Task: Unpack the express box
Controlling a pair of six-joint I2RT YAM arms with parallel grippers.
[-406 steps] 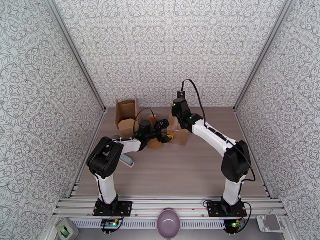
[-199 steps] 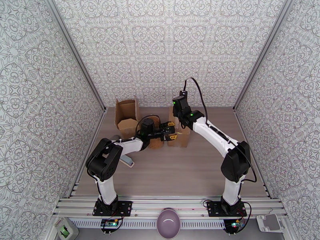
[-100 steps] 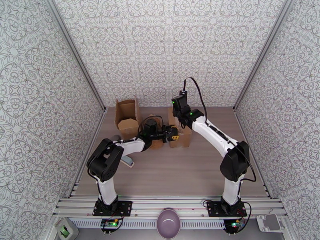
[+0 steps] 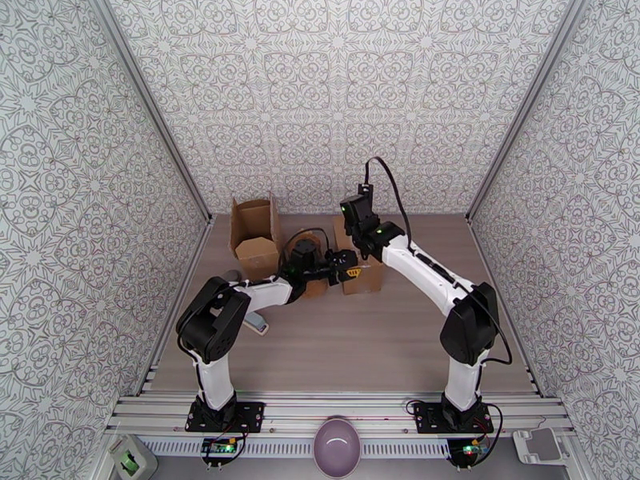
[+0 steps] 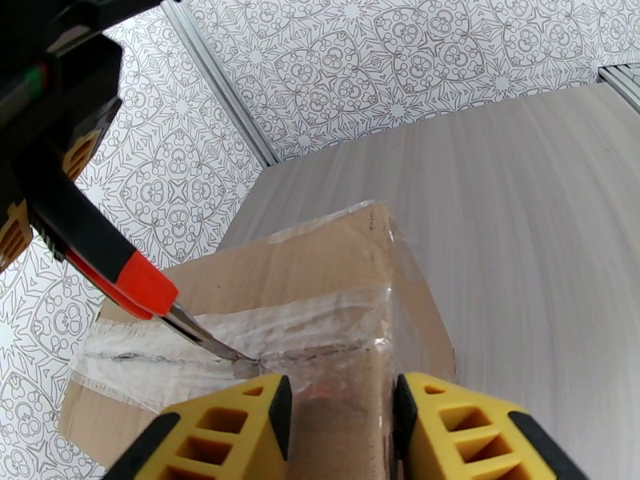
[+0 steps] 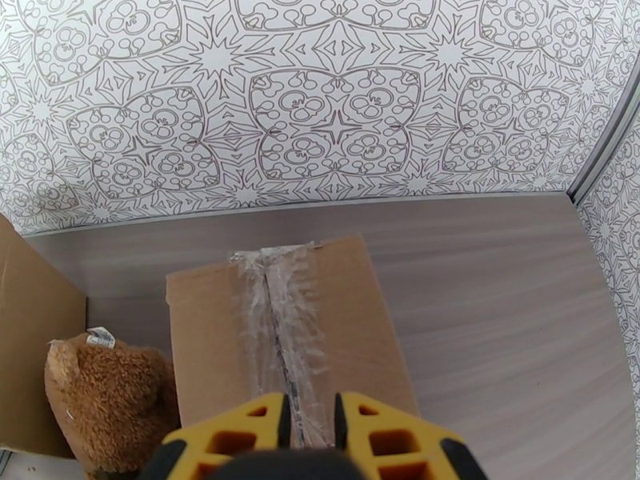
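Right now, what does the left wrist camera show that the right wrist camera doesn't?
Left wrist, not right wrist: the box cutter, red nose and blade tip on the taped seam, and the left gripper straddling one end of the sealed cardboard box. Right wrist, not left wrist: a brown teddy bear and the side of an open carton. Both: that box, the wooden tabletop and the right gripper, shut on the cutter.

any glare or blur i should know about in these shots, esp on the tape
Left wrist: the clear tape on the box gleams whitish, and the right gripper holding the knife is near and soft. Right wrist: box and teddy bear sharp, a dark blur at the bottom edge. Top external: even light, faint shadows, all sharp.
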